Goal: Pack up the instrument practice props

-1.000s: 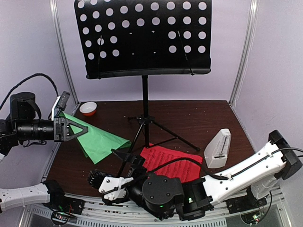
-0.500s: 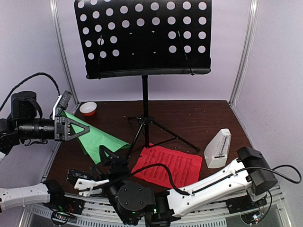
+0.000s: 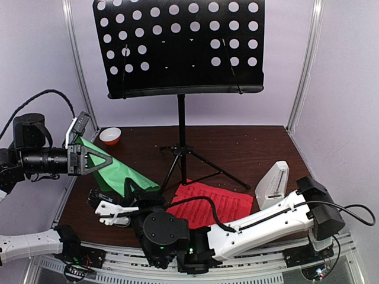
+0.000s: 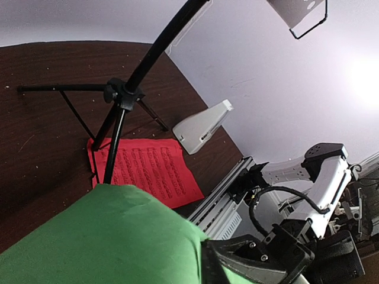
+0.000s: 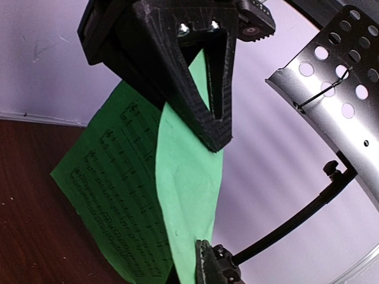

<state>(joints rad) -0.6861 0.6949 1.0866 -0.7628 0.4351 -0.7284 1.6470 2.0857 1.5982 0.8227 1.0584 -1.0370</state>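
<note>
left end effector point(image 3: 102, 161): closed on the upper corner of the green sheet-music page point(image 3: 121, 174); black triangular fingers point right, raised above the left side of the surface point(image 3: 249, 148).
green sheet-music page: lifted off the surface at far left, hanging slanted down toward the near centre. The right wrist view shows printed staves on one face and a fold down the middle.
right end effector point(image 3: 108, 209): closed. Its arm reaches across the near edge to the left and sits just below the green page's low edge. In the right wrist view the page runs down beside its finger point(image 5: 208, 265); can't tell whether paper is pinched.
red sheet-music page point(image 3: 219, 201): flat on the surface, near centre, partly behind the right arm's elbow housing.
music stand point(image 3: 183, 77): upright, tripod feet spread at mid-surface, perforated desk high at the far side. One leg ends at the red page's left edge.
metronome point(image 3: 273, 184): white pyramid, standing on the right side, just beside the red page's right corner.
bowl point(image 3: 110, 136): small, orange and white, far left corner, behind the left end effector.
</note>
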